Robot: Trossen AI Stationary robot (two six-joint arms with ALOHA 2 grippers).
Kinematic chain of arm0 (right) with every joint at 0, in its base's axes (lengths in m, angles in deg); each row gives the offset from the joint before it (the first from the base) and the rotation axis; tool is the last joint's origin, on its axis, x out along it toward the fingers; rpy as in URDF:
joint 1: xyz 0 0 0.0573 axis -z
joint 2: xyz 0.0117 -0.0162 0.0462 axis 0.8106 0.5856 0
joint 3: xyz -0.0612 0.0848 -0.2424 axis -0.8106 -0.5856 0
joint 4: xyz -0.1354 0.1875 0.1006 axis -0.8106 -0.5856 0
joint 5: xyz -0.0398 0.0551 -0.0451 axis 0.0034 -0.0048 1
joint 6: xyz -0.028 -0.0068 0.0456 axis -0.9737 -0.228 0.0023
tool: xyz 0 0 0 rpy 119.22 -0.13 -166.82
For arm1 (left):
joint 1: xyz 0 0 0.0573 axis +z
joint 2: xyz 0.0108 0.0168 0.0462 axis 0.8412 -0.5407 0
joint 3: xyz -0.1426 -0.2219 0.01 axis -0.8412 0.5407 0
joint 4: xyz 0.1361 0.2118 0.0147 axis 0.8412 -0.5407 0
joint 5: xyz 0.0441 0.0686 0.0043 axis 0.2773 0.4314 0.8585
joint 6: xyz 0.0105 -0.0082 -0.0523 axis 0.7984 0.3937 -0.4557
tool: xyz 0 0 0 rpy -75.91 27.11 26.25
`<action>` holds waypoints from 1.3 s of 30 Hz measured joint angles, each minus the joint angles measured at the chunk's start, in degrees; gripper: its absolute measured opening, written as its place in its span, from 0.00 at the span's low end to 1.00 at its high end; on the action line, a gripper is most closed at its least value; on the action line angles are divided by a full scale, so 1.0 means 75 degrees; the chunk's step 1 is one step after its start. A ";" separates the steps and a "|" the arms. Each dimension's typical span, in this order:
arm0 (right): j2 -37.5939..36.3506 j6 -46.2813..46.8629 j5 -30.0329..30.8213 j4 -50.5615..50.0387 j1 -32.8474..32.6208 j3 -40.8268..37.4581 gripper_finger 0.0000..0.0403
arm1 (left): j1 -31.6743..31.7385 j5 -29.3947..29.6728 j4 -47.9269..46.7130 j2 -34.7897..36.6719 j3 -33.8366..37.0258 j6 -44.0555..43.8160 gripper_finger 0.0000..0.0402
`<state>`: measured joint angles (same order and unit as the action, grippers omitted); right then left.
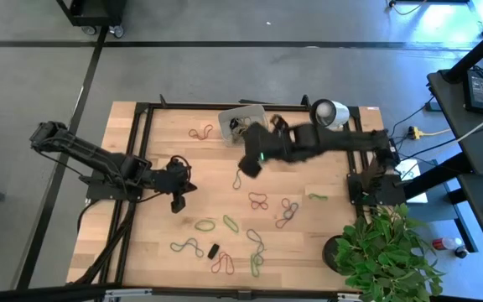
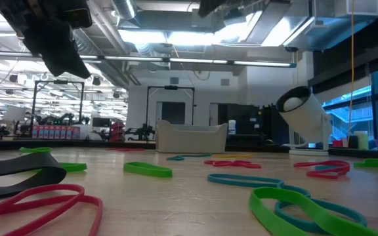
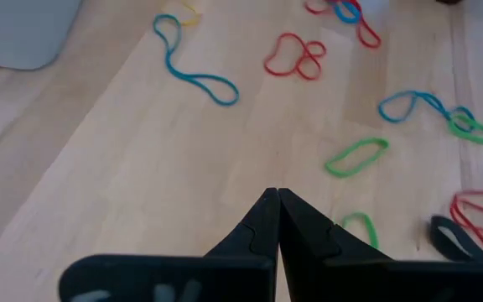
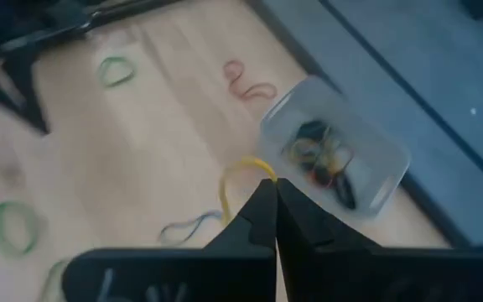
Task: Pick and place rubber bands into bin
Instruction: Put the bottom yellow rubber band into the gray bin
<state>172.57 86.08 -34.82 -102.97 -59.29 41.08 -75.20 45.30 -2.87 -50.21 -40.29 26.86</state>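
Observation:
Many rubber bands lie flat and scattered on the wooden table: red ones [image 1: 200, 132], green ones [image 1: 205, 225], blue ones [image 1: 187, 246] and a black one [image 1: 213, 250]. The translucent bin [image 1: 241, 122] stands at the table's far middle with several bands inside [image 4: 321, 159]. My right gripper [image 1: 248, 165] hangs above the table just near of the bin, shut, with nothing in it. My left gripper [image 1: 177, 197] hovers over the left part of the table, shut [image 3: 277, 195], with nothing in it. My right gripper is above a yellow rubber band. The fingers slant down toward the table's far side. The whole loop of the yellow band lies on the table.
A white round object with a dark face [image 1: 329, 111] stands right of the bin. A potted plant [image 1: 384, 252] sits off the near right corner. Dark frame rails [image 1: 141, 151] run along the table's left and far edges. More bands [image 1: 258, 200] lie in the middle.

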 joint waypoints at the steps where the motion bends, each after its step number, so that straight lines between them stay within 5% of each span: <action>1: 0.0000 -0.0305 -0.0176 0.0199 0.0245 0.0000 0.00 | 0.0064 0.0012 0.0017 0.0000 0.0000 -0.0004 0.00; 17: 0.1241 -0.3733 -0.2759 0.1890 0.3365 -0.0035 0.00 | 0.1638 0.0076 0.0268 0.0000 0.0000 -0.0295 0.00; 31: 0.3784 -0.4653 -0.3959 0.2232 0.4189 -0.0050 0.00 | 0.2377 0.0411 0.0346 0.0000 0.0000 -0.0737 0.00; 39: 0.4180 -0.4219 -0.4129 0.2437 0.4183 -0.0050 0.06 | 0.2409 0.0634 0.0343 0.0000 0.0000 -0.0807 0.00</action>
<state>203.92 54.44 -65.79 -84.70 -27.91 40.70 -57.13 50.05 -0.30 -50.21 -40.29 20.81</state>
